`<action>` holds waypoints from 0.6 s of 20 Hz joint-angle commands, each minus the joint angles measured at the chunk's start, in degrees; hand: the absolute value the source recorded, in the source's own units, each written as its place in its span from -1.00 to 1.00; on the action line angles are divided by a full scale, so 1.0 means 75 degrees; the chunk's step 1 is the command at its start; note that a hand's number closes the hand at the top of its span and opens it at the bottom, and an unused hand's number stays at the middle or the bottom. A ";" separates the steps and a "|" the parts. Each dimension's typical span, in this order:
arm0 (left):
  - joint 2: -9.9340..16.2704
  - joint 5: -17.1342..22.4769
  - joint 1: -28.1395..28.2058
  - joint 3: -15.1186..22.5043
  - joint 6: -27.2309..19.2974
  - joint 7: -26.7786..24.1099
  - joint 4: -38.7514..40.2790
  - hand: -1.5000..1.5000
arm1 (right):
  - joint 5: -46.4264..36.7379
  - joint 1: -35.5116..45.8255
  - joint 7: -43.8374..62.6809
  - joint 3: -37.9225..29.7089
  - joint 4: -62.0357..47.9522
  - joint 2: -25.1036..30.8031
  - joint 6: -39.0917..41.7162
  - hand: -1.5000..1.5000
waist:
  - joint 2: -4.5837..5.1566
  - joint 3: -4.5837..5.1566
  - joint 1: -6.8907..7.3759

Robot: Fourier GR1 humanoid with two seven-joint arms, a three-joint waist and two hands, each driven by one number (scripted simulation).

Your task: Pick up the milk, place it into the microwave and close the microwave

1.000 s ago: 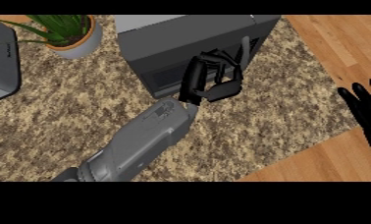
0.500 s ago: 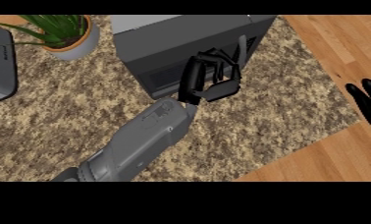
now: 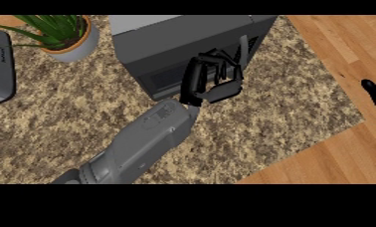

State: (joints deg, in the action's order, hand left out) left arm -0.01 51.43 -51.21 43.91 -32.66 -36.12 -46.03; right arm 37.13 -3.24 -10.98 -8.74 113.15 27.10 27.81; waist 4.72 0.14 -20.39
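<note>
The dark grey microwave (image 3: 176, 39) stands at the back of the counter with its door shut against its front. My left hand (image 3: 213, 79) is pressed against the lower right part of that door, beside the vertical handle (image 3: 243, 52); its fingers are relaxed and slightly bent, holding nothing. The milk shows nowhere in the head view. Only a black sliver of my right hand (image 3: 369, 90) shows at the right edge, over the wooden surface.
A green plant in a grey pot (image 3: 73, 46) stands left of the microwave. A dark flat object (image 3: 5, 71) lies at the left edge. The speckled stone counter (image 3: 286, 116) ends in a wooden surface (image 3: 330, 156) at the right and lower right.
My left hand has stayed against the microwave's door, shifting only slightly. My right hand has slid toward the right edge, so less of it shows.
</note>
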 commanded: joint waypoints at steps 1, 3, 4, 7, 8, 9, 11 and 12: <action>0.0002 0.0234 -0.0441 -0.0229 0.0151 0.0079 0.0609 1.00 | 0.0180 0.0014 0.0124 -0.0001 0.0103 0.0055 -0.0017 -1.00 | 0.0104 0.0011 -0.0126; 0.0002 0.0279 -0.0427 -0.0211 0.0193 0.0014 0.0668 1.00 | 0.0240 -0.0004 0.0218 -0.0090 0.0052 0.0199 0.0023 -1.00 | 0.0122 0.0006 -0.0125; 0.0002 0.0289 -0.0469 -0.0172 0.0175 -0.0031 0.0669 1.00 | 0.0286 0.0054 0.0194 -0.0078 0.0055 0.0159 0.0007 -1.00 | 0.0112 -0.0002 -0.0083; 0.0002 0.0382 -0.0549 -0.0177 0.0154 -0.0093 0.0676 1.00 | 0.0403 0.0122 0.0270 -0.0203 0.0025 0.0271 -0.0024 -1.00 | 0.0120 -0.0003 -0.0126; 0.0002 0.0395 -0.0539 -0.0212 0.0185 -0.0145 0.0731 1.00 | 0.0391 0.0089 0.0243 -0.0155 0.0028 0.0194 -0.0044 -1.00 | 0.0151 -0.0008 -0.0105; 0.0002 0.0411 -0.0548 -0.0162 0.0141 -0.0188 0.0721 1.00 | 0.0445 0.0113 0.0329 -0.0190 -0.0013 0.0282 -0.0043 -1.00 | 0.0137 -0.0004 -0.0083; 0.0002 0.0457 -0.0490 -0.0102 0.0165 -0.0261 0.0743 1.00 | 0.0473 0.0166 0.0336 -0.0195 0.0042 0.0337 0.0009 -1.00 | 0.0163 -0.0003 -0.0120; 0.0002 0.0504 -0.0441 -0.0093 0.0196 -0.0310 0.0750 1.00 | 0.0588 0.0172 0.0343 -0.0179 0.0063 0.0304 0.0004 -1.00 | 0.0152 -0.0001 -0.0098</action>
State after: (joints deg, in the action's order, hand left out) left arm -0.01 53.75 -51.56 44.71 -32.64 -39.79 -45.14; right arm 40.41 -2.33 -8.87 -9.91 113.45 28.97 27.72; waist 4.91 0.02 -20.72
